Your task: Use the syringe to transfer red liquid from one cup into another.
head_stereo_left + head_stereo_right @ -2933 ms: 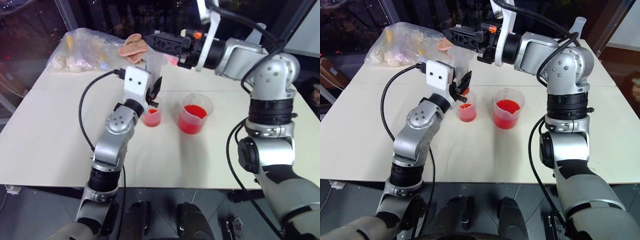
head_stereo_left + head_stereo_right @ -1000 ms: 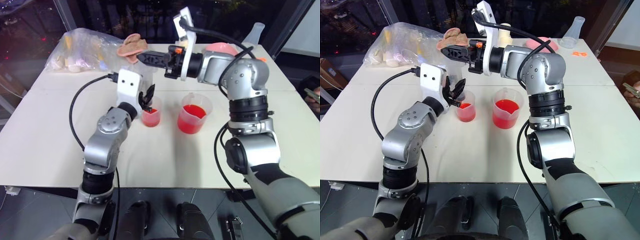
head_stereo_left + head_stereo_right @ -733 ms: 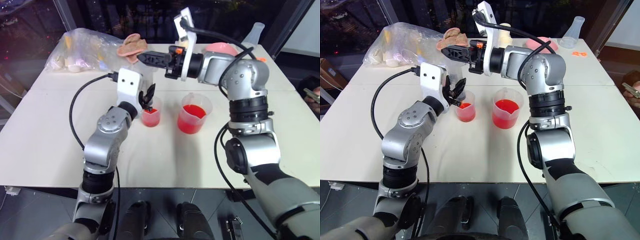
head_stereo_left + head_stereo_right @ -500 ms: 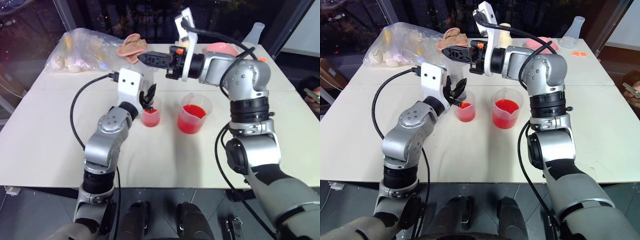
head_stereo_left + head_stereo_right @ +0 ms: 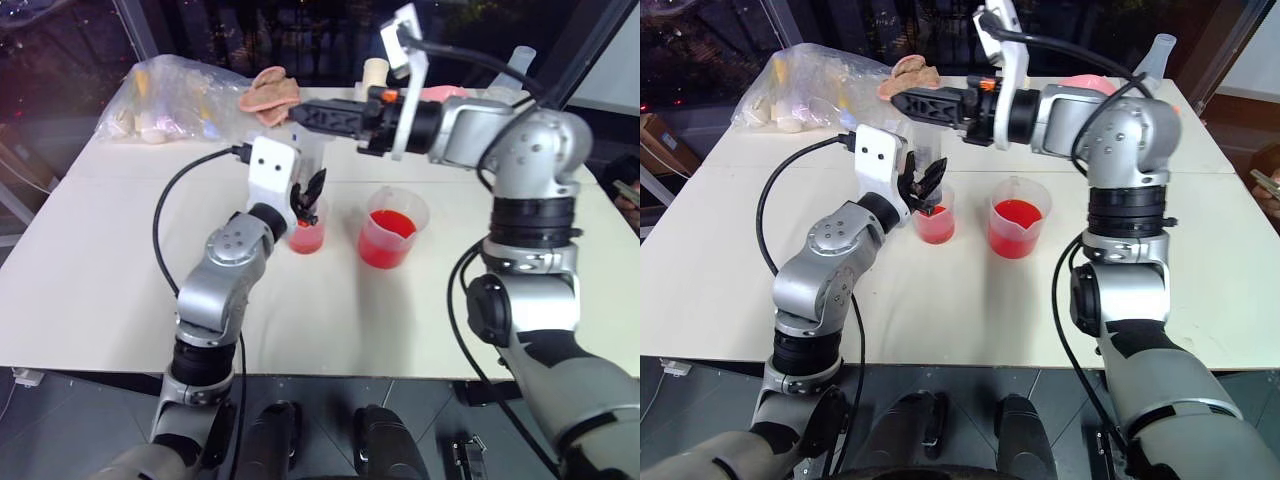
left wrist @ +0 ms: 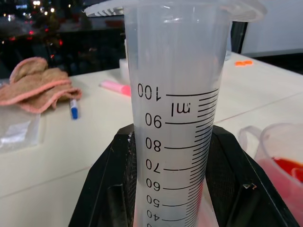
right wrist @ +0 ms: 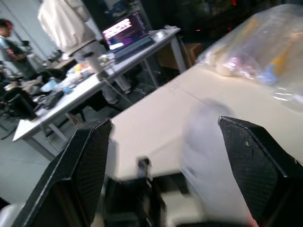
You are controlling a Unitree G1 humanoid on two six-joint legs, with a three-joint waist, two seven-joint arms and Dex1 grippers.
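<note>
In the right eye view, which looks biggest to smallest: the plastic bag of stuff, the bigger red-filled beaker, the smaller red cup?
1. Plastic bag, though farther from the camera.
2. Beaker.
3. Smaller cup, partly hidden by the left gripper.

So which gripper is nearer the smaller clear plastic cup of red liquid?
Left. The left gripper holds the syringe just above the cup; the right gripper hangs higher.
</note>
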